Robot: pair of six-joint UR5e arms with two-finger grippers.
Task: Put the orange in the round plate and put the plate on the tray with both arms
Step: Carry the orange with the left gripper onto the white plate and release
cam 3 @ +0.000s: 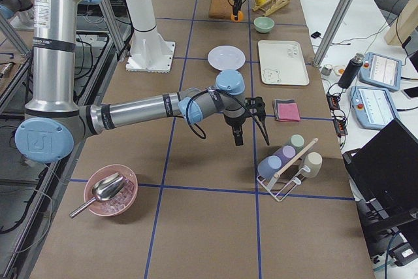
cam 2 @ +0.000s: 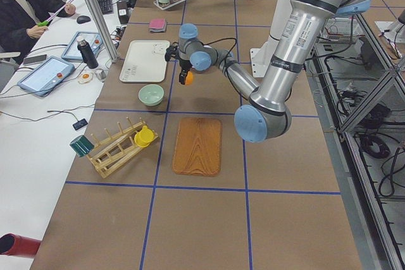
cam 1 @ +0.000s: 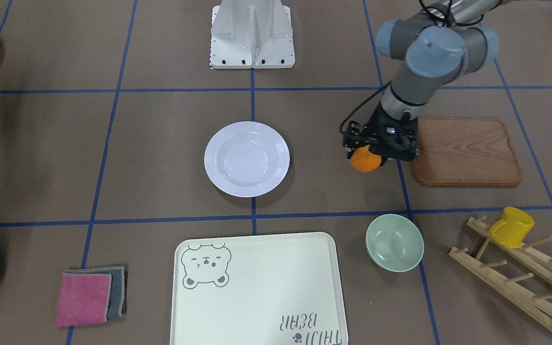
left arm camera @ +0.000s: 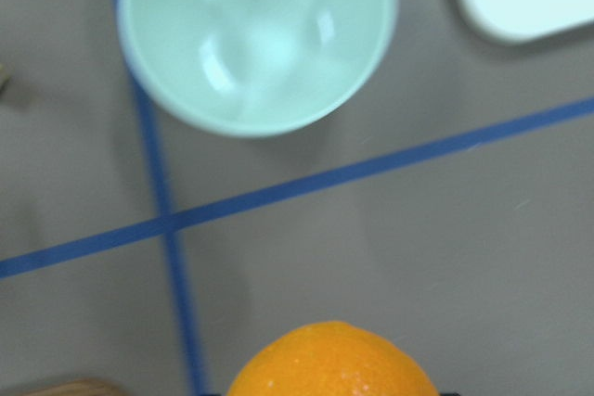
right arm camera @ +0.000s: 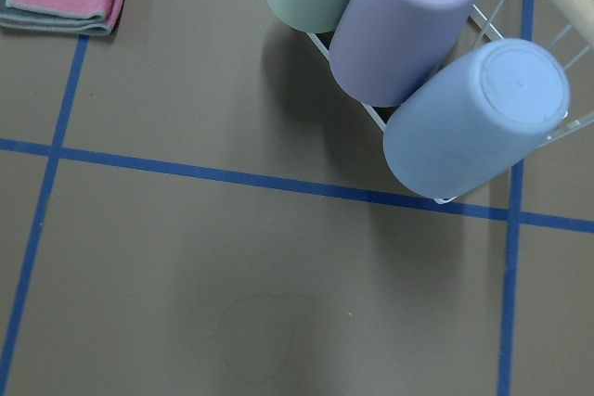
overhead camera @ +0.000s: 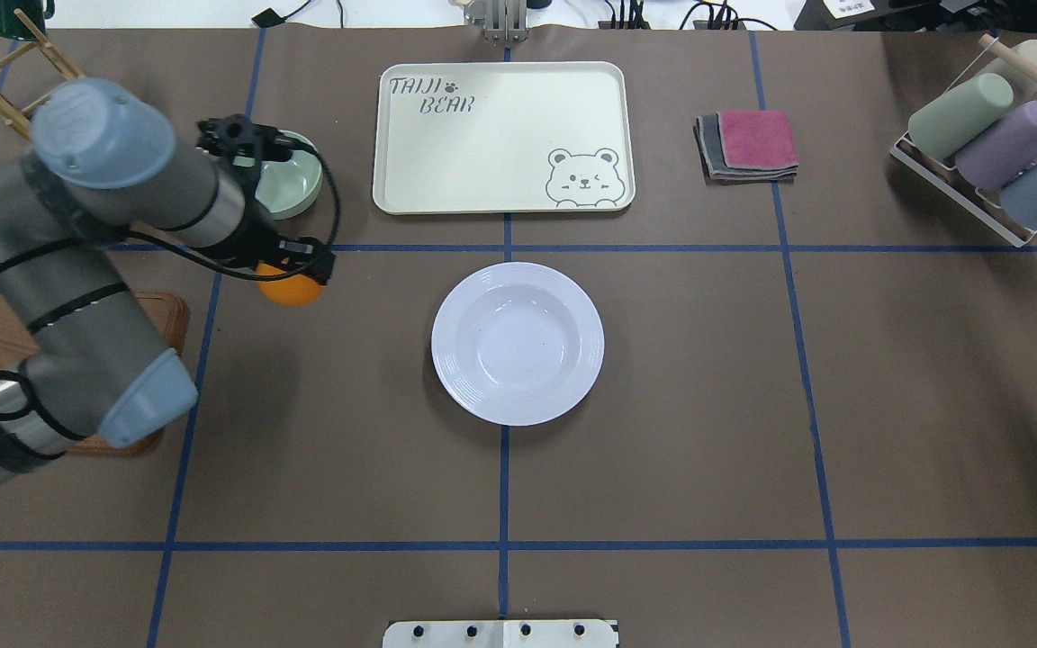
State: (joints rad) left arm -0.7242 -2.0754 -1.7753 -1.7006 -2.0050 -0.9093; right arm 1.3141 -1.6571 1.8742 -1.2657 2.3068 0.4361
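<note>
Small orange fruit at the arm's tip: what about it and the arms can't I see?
- Small round orange fruit: left wrist view's bottom edge cuts most off.
- Left gripper: its own black body hides the jaws, front and overhead views.
- Right gripper: out of frame in front view; right side view shows it open.

Left gripper (cam 1: 372, 153) clasps orange (cam 1: 363, 163); right arm (cam 3: 130, 114) outstretched.

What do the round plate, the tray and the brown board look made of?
The round plate: glossy white, ceramic or melamine, going by its sharp highlights. The tray: matte cream, probably plastic, with a printed bear. The brown board: wood, its grain showing.
</note>
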